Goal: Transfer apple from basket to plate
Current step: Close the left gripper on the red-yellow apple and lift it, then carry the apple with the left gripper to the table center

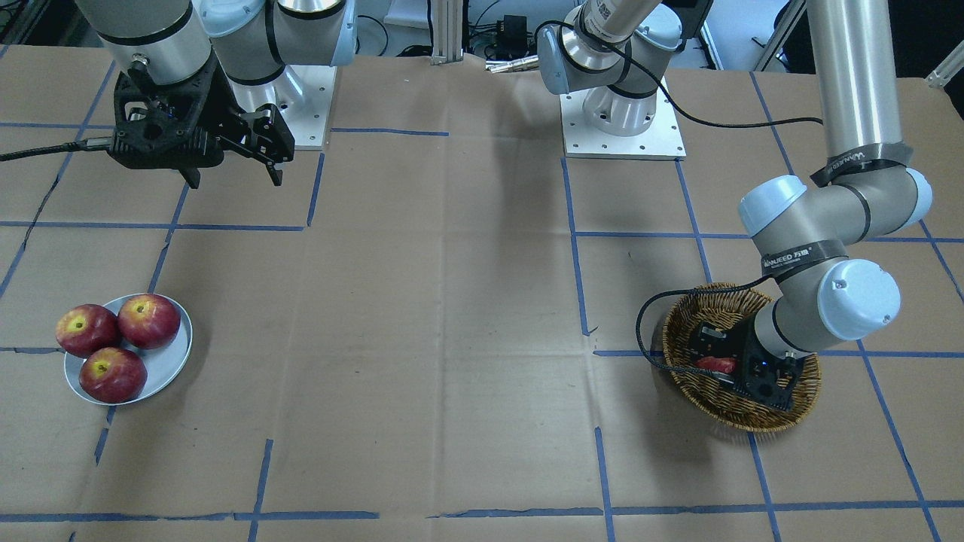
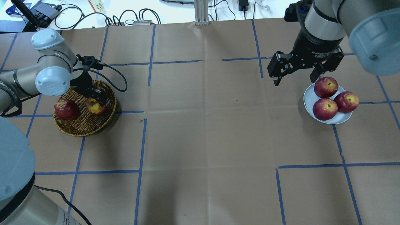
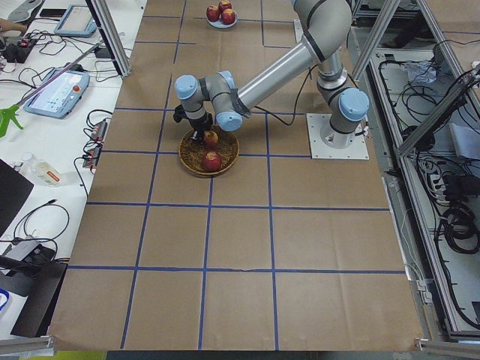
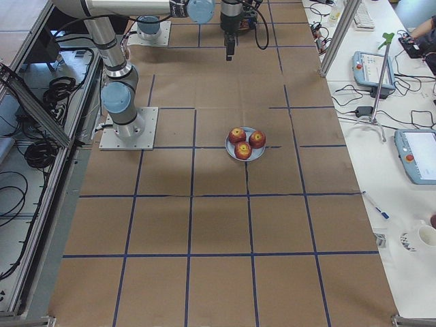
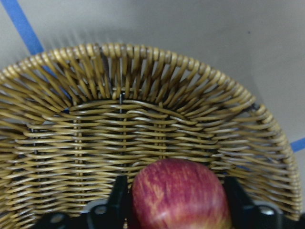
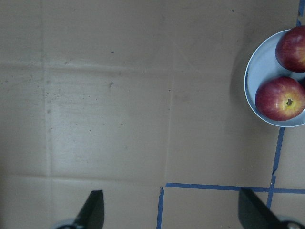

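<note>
The apple [image 2: 95, 106], light red with yellow streaks, lies in the round wicker basket [image 2: 84, 125] at the table's left. My left gripper [image 2: 93, 97] reaches down into the basket and is closing on it. In the left wrist view the apple [image 5: 178, 195] fills the gap between the two black fingers [image 5: 119, 195], low over the woven floor [image 5: 143, 95]. The pale blue plate [image 2: 309, 97] at the right holds three red apples. My right gripper [image 2: 294, 78] hangs open and empty above the table, just behind and left of the plate.
A darker red apple [image 2: 66, 109] sits in the basket's left half. A black cable [image 2: 117, 75] loops over the basket's far rim. Blue tape lines grid the brown table cover. The wide stretch between basket and plate holds nothing.
</note>
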### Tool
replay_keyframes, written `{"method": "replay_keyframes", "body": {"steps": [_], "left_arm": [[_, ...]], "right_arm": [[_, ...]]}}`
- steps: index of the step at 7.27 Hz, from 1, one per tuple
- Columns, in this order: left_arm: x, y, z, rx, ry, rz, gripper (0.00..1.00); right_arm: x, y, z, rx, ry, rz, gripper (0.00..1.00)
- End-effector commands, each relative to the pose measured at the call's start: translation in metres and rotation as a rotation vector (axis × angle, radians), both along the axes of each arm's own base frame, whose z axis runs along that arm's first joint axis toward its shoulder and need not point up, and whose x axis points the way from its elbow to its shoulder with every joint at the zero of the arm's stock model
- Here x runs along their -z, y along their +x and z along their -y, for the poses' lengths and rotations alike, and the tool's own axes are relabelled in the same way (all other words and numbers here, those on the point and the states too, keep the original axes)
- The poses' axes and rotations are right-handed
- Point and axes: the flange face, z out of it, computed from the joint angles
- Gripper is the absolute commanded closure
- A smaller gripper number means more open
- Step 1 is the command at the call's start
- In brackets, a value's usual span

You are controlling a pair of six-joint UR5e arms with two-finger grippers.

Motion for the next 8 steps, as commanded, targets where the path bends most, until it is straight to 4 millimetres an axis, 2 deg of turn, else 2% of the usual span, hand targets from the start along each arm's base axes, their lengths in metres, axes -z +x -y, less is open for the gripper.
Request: {"method": "replay_keyframes", "body": {"steps": [1, 2, 3, 4, 5, 7, 8], "left_arm": [[-0.028, -0.008, 0.009, 0.011, -0.056, 0.008, 0.46], [-0.058, -0.013, 0.017, 0.012, -0.097, 0.010, 0.46], [-0.092, -0.052, 0.014, 0.026, -0.090, -0.028, 0.46], [-0.120, -0.108, 0.011, -0.038, -0.106, -0.011, 0.45], [-0.128, -0.169, 0.003, -0.095, -0.104, -0.006, 0.45], [-0.111, -0.270, -0.016, -0.177, -0.081, -0.012, 0.45], [-0.100, -0.324, -0.023, -0.207, -0.088, -0.060, 0.41]], "right_arm": [[0.000, -0.001, 0.000, 0.001, 0.000, 0.000, 0.00], [0.000, -0.001, 0.000, 0.001, 0.001, 0.000, 0.00], [0.000, -0.001, 0.000, 0.001, 0.000, 0.000, 0.00], [0.000, 0.000, 0.000, 0.000, 0.000, 0.000, 0.00], [0.001, 0.000, 0.000, 0.000, 0.001, 0.000, 0.00], [0.000, -0.001, 0.000, 0.001, 0.000, 0.000, 0.00], [0.000, -0.001, 0.000, 0.001, 0.000, 0.000, 0.00]]}}
